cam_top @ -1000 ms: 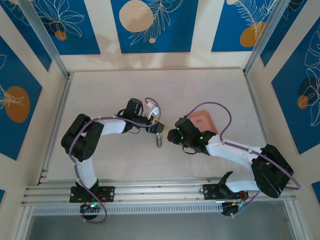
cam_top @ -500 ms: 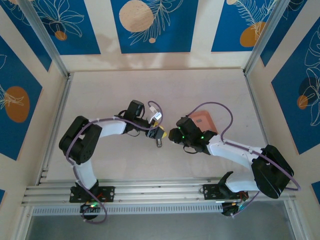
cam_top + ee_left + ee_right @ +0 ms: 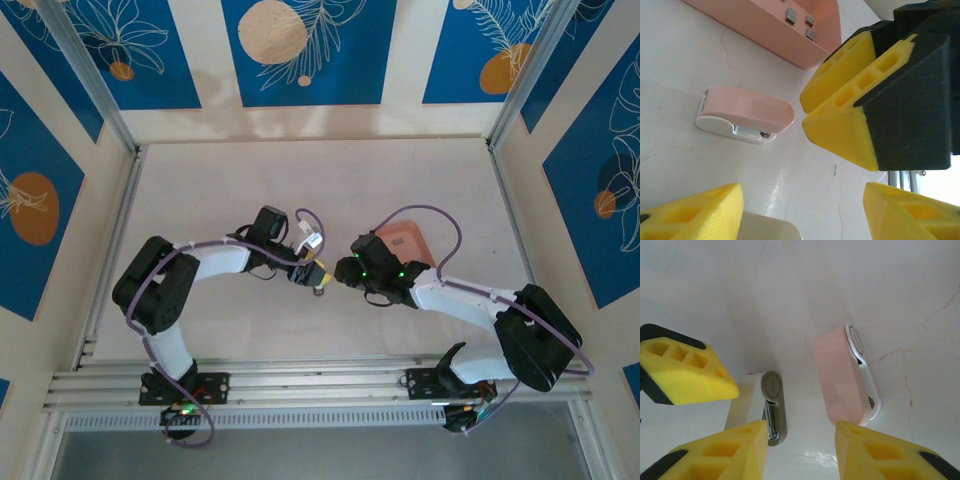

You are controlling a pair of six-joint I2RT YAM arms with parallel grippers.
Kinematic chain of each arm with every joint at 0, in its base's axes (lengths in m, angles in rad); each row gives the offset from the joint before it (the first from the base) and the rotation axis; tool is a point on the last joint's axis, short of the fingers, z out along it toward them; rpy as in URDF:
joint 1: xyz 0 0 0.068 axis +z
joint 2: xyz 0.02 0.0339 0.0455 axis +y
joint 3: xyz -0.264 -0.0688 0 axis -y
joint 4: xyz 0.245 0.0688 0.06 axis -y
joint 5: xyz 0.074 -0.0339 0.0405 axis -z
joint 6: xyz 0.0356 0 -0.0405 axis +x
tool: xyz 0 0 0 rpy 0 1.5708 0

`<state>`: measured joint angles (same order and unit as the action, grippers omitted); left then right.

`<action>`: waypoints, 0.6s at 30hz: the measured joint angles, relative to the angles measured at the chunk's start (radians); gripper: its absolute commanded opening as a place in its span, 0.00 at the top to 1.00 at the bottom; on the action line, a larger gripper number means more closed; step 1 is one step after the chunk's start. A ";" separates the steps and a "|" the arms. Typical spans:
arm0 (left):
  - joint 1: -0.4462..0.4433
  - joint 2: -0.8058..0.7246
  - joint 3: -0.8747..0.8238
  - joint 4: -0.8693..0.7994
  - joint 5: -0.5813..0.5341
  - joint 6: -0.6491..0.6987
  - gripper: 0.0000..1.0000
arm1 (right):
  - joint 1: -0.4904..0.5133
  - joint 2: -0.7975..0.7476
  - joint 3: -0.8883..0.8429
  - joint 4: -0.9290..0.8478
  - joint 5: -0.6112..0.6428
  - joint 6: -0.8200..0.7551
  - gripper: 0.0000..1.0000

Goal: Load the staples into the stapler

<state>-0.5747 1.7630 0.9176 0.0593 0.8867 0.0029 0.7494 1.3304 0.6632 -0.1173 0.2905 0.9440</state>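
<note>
My left gripper (image 3: 316, 273) hangs open, one finger just beside the narrow grey-and-white metal stapler (image 3: 771, 406). My right gripper (image 3: 801, 434) is open too, above the pale bench (image 3: 790, 290). The small pink-white rectangular mini stapler (image 3: 842, 382) lies near the grey-and-white stapler, not touching it.

Viewed from above: near centre of pale counter (image 3: 300, 180), left pincer (image 3: 318, 276) and right pincer (image 3: 343, 272) facing tip to tip, close but apart. Just beneath yellow tip of left pincer, small grey stapler (image 3: 320, 290), detail too fine to read. Behind right wrist, salmon-pink tray (image 3: 412, 242), partly covered. Purple cables (image 3: 415, 212) looped over both arms. Along near edge, aluminium rails (image 3: 300, 385). All around, blue floral wall panels (image 3: 300, 50).
</note>
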 measured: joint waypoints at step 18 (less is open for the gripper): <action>0.087 -0.190 -0.216 0.219 -0.346 -0.240 0.33 | 0.039 0.195 0.106 0.062 -0.108 -0.023 0.64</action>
<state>-0.4881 1.5730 0.7021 0.2779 0.5404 -0.2367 0.7887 1.5257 0.7689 -0.0555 0.1825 0.9211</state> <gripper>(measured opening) 0.674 0.372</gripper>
